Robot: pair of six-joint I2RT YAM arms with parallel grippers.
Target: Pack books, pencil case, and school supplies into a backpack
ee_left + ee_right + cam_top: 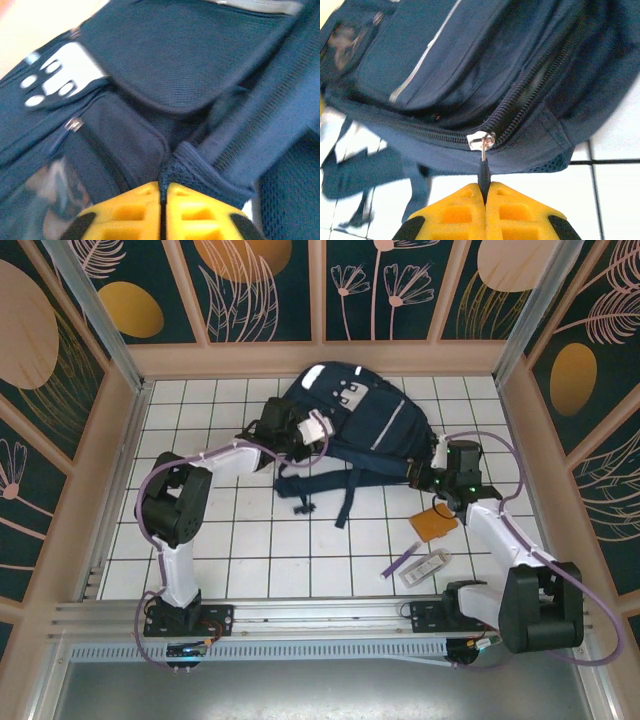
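Found backpack [350, 415] sprawled at the far middle of the white-tiled table [250, 540], straps trailing toward the near edge. Caught left gripper [162, 187] hard against its left side, jaws all but together at a fold of navy mesh, any hold on it impossible to tell. Caught right gripper [485, 187] at its right end, jaws clamped on the zip pull [483, 152]. Spotted, on the tiles by the right arm, orange book [436, 523], then clear pack [430, 565] just beside purple pen [402, 560], all apart from the backpack.

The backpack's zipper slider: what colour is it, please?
Silver slider, best seen in the right wrist view.
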